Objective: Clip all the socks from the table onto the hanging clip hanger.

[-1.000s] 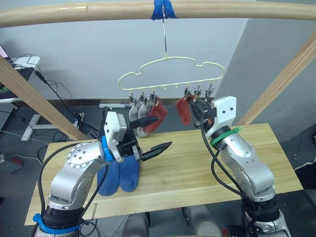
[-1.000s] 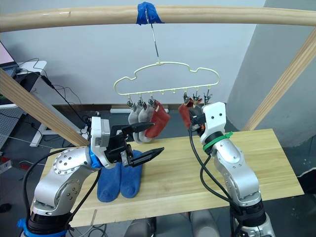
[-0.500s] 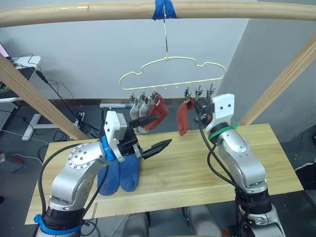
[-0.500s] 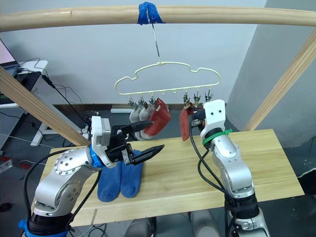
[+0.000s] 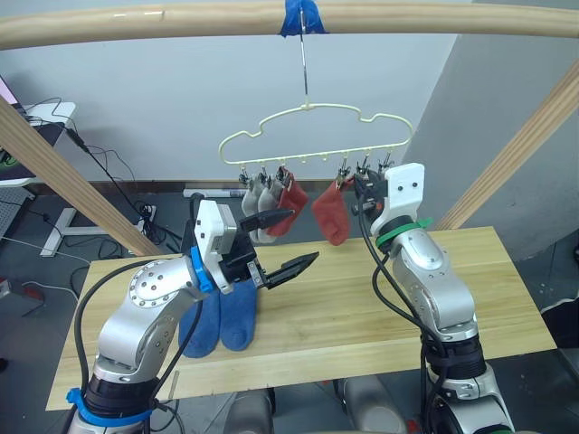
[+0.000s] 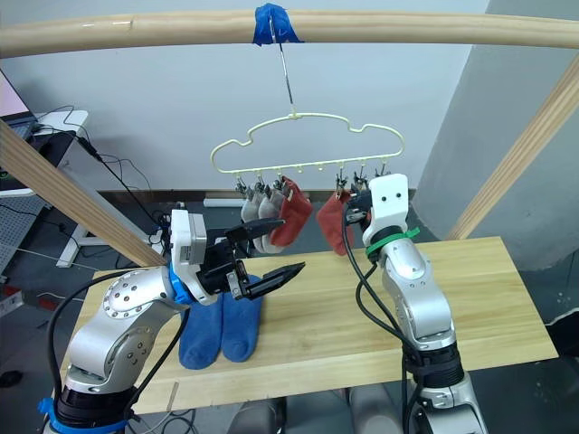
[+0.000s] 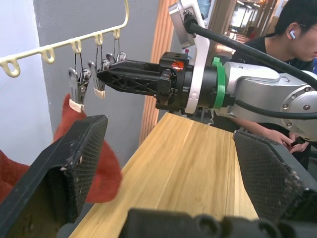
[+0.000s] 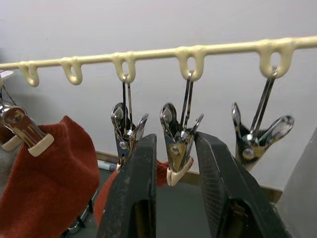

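The cream clip hanger (image 5: 317, 127) hangs from a blue-taped hook on the rail. Two grey socks (image 5: 257, 201) and a red sock (image 5: 289, 206) hang from its left clips. A second red sock (image 5: 331, 215) hangs from a clip right of the middle. My right gripper (image 8: 176, 139) is up at the clip row, narrowly open. Its fingers (image 8: 141, 188) stand either side of a metal clip (image 8: 178, 156), next to the one with that red sock. Two blue socks (image 5: 222, 316) lie side by side on the table (image 5: 362, 307). My left gripper (image 5: 305, 235) hovers open and empty above them.
A round wooden rail (image 5: 181, 23) spans the top, with slanted wooden posts (image 5: 63, 172) at both sides. A seated person (image 7: 297, 34) is beyond the table's right end. Cables and a stand are on the floor at the far left.
My right gripper has moved a little sideways at the clip row. That red sock now hangs from its clip and has swung left. The left gripper has hardly moved.
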